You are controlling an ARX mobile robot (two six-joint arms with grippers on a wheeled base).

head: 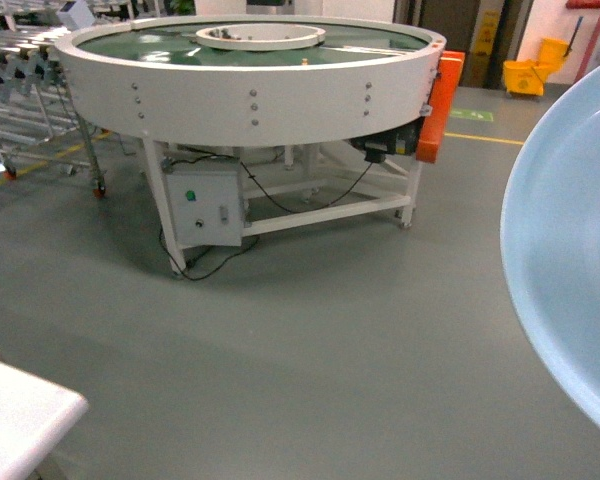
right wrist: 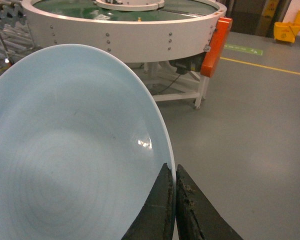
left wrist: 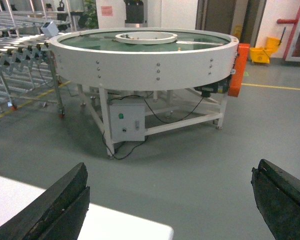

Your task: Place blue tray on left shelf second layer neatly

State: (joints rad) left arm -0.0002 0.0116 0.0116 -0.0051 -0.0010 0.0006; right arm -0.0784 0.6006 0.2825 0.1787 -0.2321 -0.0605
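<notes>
Blue tray [right wrist: 65, 150], pale glossy shallow dish, is not on your left: there the left gripper [left wrist: 172, 202] has its black fingers [left wrist: 55, 205] spread apart over the grey floor [left wrist: 190, 165]. On your right, the right gripper [right wrist: 175, 200] pinches its rim.

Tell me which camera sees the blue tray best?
The right wrist view: the blue tray fills most of it, and the right gripper pinches its rim. The head view catches only a curved slice at the right edge. The left wrist view shows no tray, just the open left gripper.
</notes>
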